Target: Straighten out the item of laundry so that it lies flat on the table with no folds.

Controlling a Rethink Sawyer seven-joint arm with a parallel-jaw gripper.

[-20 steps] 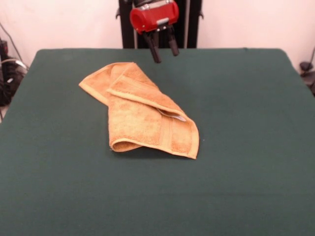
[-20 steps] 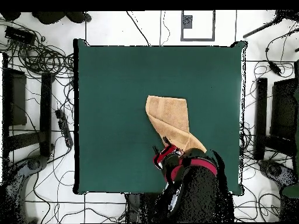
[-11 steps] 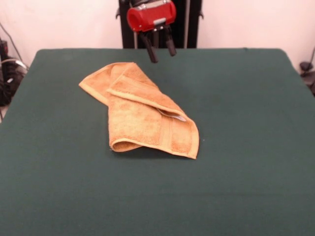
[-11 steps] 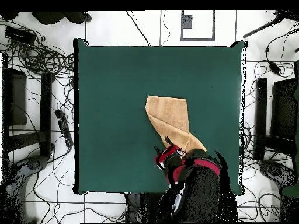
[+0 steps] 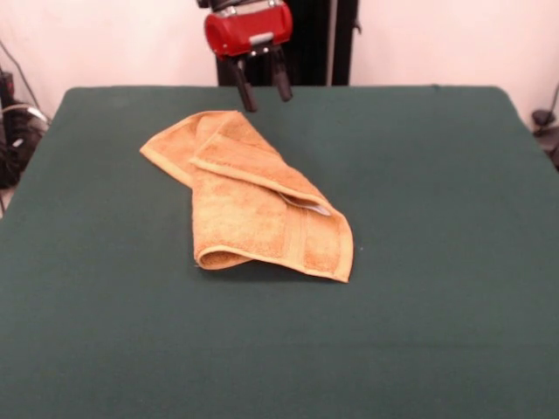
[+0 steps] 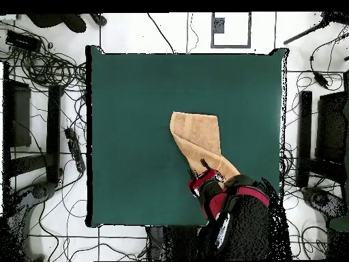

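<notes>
**A:** So where's everything right now?

**B:** gripper (image 5: 261, 90) hangs empty with its fingers spread, above the far end of the towel (image 5: 249, 199). Towel's just below and in front of it, folded over itself mid-table (image 5: 437, 262).

**A:** How'll it handle?

**B:** Soft, light, floppy terry I'd guess. Pinch the top flap's edge nearest the gripper and peel it open.

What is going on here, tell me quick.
A robot arm is set to flatten a golden-orange towel on the green table. The towel lies folded over itself, not yet spread out. The gripper hangs open above the towel's far end, not touching it and holding nothing.
</notes>
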